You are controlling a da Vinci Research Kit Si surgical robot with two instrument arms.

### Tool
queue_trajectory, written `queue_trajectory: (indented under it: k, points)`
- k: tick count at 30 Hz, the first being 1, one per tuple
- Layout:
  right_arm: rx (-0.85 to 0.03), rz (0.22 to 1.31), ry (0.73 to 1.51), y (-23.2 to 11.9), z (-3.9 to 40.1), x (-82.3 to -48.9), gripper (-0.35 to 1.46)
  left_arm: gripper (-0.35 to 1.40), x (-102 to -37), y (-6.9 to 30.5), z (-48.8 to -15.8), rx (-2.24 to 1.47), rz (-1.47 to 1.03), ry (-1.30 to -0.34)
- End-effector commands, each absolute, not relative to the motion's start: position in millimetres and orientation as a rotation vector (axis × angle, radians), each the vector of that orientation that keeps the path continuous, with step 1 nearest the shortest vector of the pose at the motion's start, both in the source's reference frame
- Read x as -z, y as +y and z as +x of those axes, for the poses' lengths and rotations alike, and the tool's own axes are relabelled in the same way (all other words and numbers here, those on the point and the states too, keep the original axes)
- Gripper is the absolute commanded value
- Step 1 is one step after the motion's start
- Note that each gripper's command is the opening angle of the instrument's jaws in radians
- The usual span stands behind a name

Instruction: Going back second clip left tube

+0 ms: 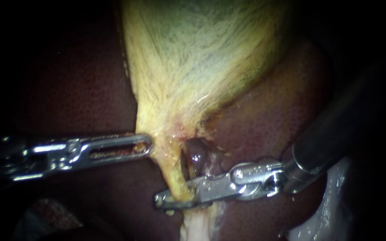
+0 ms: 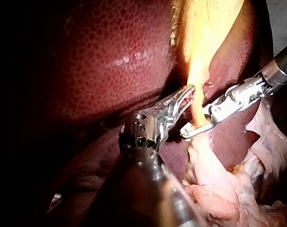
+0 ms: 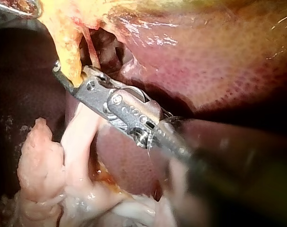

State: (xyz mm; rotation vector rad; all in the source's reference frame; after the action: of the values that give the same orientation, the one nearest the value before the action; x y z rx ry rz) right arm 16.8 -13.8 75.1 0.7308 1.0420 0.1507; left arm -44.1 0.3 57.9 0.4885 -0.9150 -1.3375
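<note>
Background: dark red-brown liver [image 1: 264,129], grainy and wet, fills the endoscope view behind everything. The gallbladder [image 1: 193,58], pale yellow with a greenish-grey patch, hangs from 12 o'clock and narrows to a neck just past centre toward 6 o'clock.

The left instrument [image 1: 149,145] enters from 9 o'clock with its shaft level. Its tool is closed. The slotted jaws lie flat together and pinch the 9 o'clock edge of the gallbladder neck.

From the neck the left tube [image 1: 175,176], a thin yellow strand, runs toward 6 o'clock. On its 3 o'clock side, across a narrow dark gap, sits a second tube [image 1: 197,154], darker and purplish.

The right instrument [image 1: 175,195] enters from 3 o'clock, its shaft slanting in from about 2 o'clock. Its tool is open, with one jaw on each side of the left tube and a gap between them. The left wrist view shows the same gap with the strand passing through it. In the right wrist view the yellow strand crosses the far jaw near its tip.

Beyond the right tool, toward 6 o'clock, the strand widens into pale pinkish tissue [image 1: 195,227].

The two tools are near each other but apart, with the left tip at about 10 o'clock from the right tool's tips.
</note>
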Motion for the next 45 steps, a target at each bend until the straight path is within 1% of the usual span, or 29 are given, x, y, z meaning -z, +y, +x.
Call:
queue_trajectory:
  k: [1, 9, 12, 15, 19, 24, 28, 34, 42, 45]
  points:
    - [-0.150, 0.732, 1.042, -13.8, 16.8, -75.1, -0.35, -0.35, -57.9, 0.3, -44.1, 1.337, 0.489, -0.915]
    - [-0.149, 0.732, 1.036, -13.8, 16.8, -75.1, -0.35, -0.35, -57.9, 0.3, -44.1, 1.336, 0.492, -0.915]
    - [-0.153, 0.732, 1.051, -13.7, 16.9, -75.1, 0.04, -0.35, -57.9, 0.3, -44.1, 1.336, 0.492, -0.915]
    - [-0.156, 0.736, 1.075, -13.7, 17.0, -75.1, 0.33, -0.35, -57.9, 0.3, -44.1, 1.336, 0.492, -0.915]
    - [-0.167, 0.732, 1.107, -13.6, 17.2, -75.2, 0.49, -0.35, -57.9, 0.3, -44.1, 1.336, 0.492, -0.915]
    - [-0.107, 0.682, 1.139, -13.4, 16.8, -75.4, 0.55, -0.35, -57.9, 0.3, -44.0, 1.335, 0.492, -0.915]
    - [-0.091, 0.630, 1.147, -13.0, 16.3, -75.5, 0.58, -0.35, -57.9, 0.2, -43.9, 1.335, 0.492, -0.915]
    - [-0.087, 0.616, 1.150, -12.7, 15.6, -75.7, 0.60, -0.35, -57.9, 0.2, -44.0, 1.335, 0.492, -0.915]
    - [-0.075, 0.600, 1.161, -14.4, 18.4, -75.7, 0.60, -0.35, -57.9, 0.3, -44.3, 1.335, 0.494, -0.916]
    - [-0.045, 0.604, 1.178, -15.3, 19.4, -76.2, 0.60, -0.35, -57.9, 0.3, -44.4, 1.335, 0.494, -0.916]
